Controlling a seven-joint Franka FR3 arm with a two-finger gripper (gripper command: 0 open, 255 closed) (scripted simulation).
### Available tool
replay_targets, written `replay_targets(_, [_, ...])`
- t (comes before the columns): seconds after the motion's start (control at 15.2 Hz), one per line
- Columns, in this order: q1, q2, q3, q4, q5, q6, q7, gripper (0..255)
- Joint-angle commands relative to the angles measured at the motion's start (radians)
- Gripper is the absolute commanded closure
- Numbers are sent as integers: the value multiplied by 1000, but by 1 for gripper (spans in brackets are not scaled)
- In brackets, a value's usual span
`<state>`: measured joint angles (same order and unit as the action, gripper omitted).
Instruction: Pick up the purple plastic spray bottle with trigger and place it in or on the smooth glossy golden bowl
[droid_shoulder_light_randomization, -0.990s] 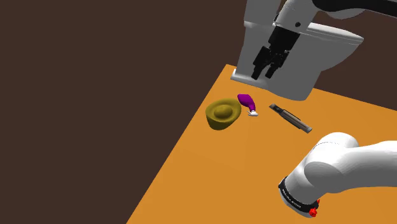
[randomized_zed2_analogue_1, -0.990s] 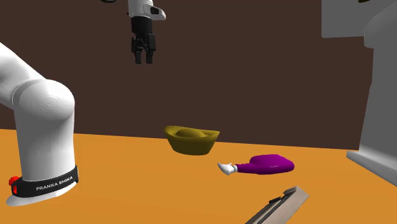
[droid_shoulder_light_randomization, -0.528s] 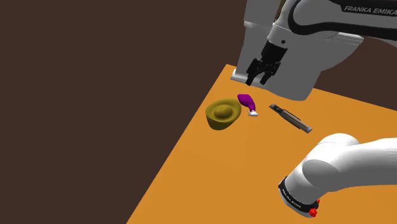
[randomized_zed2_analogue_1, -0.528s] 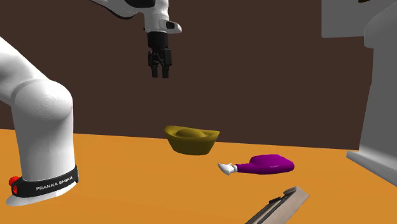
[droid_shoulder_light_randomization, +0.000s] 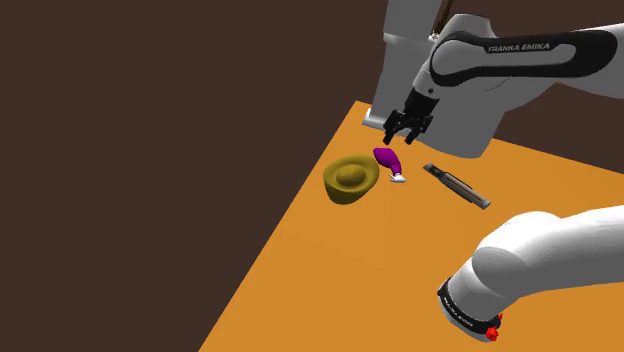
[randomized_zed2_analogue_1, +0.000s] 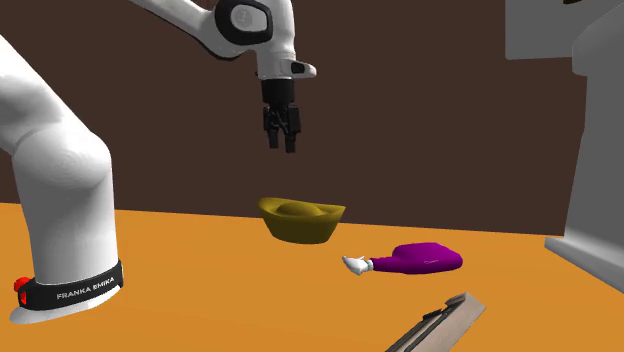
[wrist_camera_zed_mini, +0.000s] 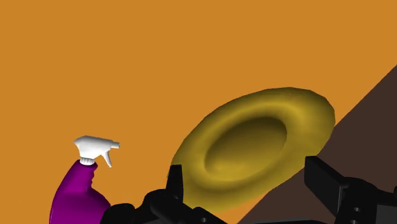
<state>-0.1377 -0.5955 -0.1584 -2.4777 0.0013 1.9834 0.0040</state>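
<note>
Pincer (randomized_zed2_analogue_1: 283, 140) spread, holding nothing; we see it hang in air above orange table (droid_shoulder_light_randomization: 380, 260), higher than golden bowl (randomized_zed2_analogue_1: 300, 222). Purple spray bottle (randomized_zed2_analogue_1: 420, 259) lies on its side on table, just beside bowl; we cannot tell if they touch. Its white trigger head points to second exterior view's left. Bowl stands upright. Long grey flat object (droid_shoulder_light_randomization: 457, 186) lies near bottle, apart from it.

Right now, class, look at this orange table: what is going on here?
A white Franka arm holds its black tool open in the air above the orange table, gripping nothing. The purple spray bottle with a white trigger lies on its side beside the golden bowl, not touching it. The bowl is empty; the bottle is not yet picked up.
</note>
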Motion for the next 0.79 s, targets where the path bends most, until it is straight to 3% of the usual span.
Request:
replay_targets(0.0, [-14, 45, -20, 0, -6, 53, -4, 0])
replay_targets(0.73, [-75, 354, -160, 32, 23, 356, -76, 0])
